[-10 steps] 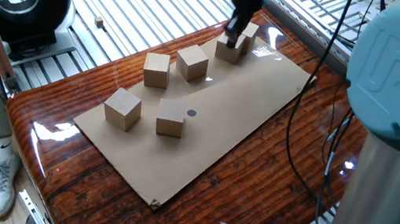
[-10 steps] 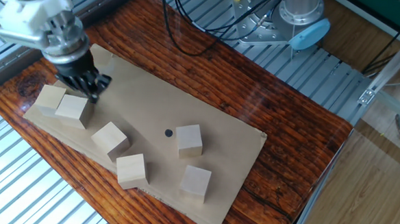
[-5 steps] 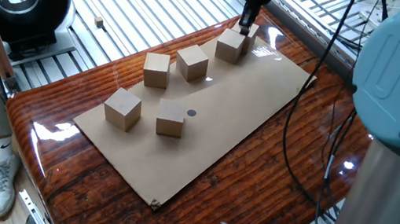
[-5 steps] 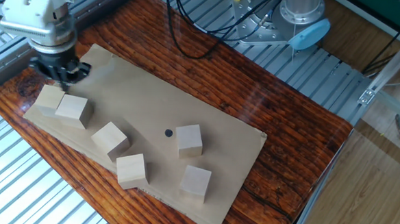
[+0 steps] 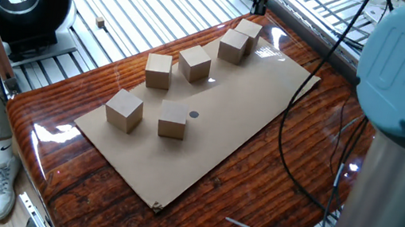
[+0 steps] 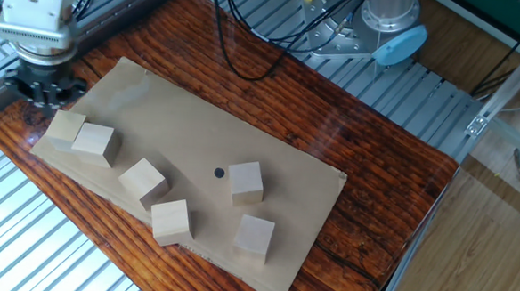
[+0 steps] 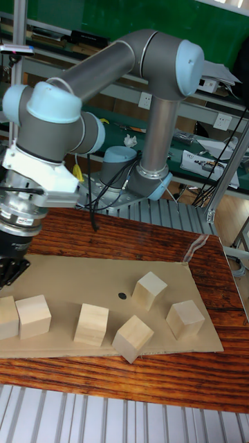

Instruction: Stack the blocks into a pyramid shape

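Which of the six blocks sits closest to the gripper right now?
The block at the far end of the cardboard sheet, touching its neighbour block. The gripper hangs just beyond it; the other four lie farther along.

The hand is cut by the top edge in one fixed view and by the left edge in the tall fixed view, so its jaws cannot be read. The endmost block is also clipped by that left edge. The counter runs past the frame.

Bright, even light; white glare on the glossy wooden table; all views sharp, shadows soft.
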Motion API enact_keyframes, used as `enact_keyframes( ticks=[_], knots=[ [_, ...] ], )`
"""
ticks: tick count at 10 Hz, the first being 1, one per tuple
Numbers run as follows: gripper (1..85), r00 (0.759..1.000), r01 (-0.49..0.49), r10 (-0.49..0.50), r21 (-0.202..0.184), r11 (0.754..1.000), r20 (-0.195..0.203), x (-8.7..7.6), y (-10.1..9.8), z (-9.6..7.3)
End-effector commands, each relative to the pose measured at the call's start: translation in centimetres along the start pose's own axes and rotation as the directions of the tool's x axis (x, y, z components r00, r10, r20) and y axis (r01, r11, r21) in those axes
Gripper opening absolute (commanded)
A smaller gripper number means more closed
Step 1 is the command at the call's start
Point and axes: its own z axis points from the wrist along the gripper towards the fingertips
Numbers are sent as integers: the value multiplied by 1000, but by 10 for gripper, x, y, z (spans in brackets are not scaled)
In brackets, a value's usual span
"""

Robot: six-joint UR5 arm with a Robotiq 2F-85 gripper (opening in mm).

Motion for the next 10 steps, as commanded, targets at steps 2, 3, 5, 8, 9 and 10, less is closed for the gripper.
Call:
enact_keyframes(
  ticks=[2,3,5,8,9,10],
  knots=[
    [10,997,45,-48,45,998,68,8,-21,15],
    [10,997,37,-40,37,999,73,10,-19,17],
    [10,995,11,-14,25,1000,94,6,-15,20],
    [10,996,-2,1,15,1000,95,6,-13,19],
    [10,996,-16,18,-23,1000,84,9,-4,19],
    [10,999,-25,28,-63,998,45,18,7,20]
  ],
)
